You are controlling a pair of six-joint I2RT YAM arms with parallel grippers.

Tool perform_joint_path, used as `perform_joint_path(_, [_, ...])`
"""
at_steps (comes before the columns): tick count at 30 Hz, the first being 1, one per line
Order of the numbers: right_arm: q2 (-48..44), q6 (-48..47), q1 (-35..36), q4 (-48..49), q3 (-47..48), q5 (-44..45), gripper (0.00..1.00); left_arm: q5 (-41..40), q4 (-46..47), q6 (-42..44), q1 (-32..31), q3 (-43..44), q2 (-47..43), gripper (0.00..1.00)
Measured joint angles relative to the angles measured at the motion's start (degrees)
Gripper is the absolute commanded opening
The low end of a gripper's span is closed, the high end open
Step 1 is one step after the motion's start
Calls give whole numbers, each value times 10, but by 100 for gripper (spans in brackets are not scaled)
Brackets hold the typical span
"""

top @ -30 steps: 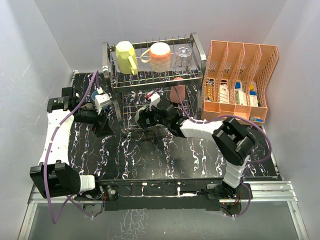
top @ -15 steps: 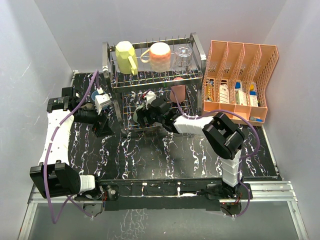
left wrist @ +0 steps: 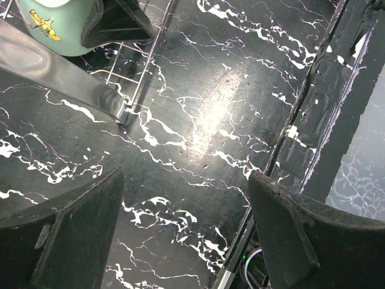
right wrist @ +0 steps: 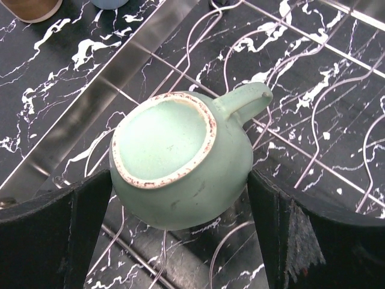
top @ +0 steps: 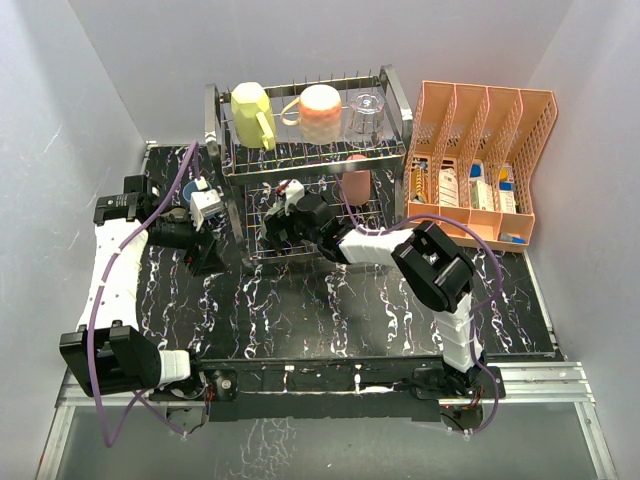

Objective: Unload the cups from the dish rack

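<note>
The chrome dish rack stands at the back. Its upper tier holds a pale yellow mug, a peach-pink mug and a clear glass. A salmon-red cup sits on the lower tier. My right gripper reaches into the lower tier. In the right wrist view it is open, its jaws straddling the teal-green cup, which lies tilted on the wires. A brown-and-white cup and a blue cup stand beyond the rack's frame. My left gripper is open and empty left of the rack.
An orange mesh file organiser with small items stands at the back right. The left wrist view shows the rack's shiny side frame, the teal-green cup and black marbled table under the open left gripper.
My right gripper has moved left, deeper into the rack's lower tier, towards the teal-green cup. The left arm has not moved.
</note>
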Motion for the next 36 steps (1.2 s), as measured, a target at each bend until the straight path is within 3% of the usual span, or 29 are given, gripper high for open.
perform_joint_path(4, [17,-33,-5,11,16,-21,98,-3,-8,5,0,2,0,81])
perform_joint_path(11, [25,-115,-40,14,23,-149,98,-9,-23,16,0,6,0,81])
perform_joint_path(19, [30,-192,-69,13,38,-231,98,-16,-36,26,0,13,-3,82])
perform_joint_path(29, [30,-207,-84,14,49,-257,98,-16,-37,29,0,14,-7,82])
perform_joint_path(36, [68,-197,-58,17,97,-223,98,-16,-38,33,0,14,-7,82])
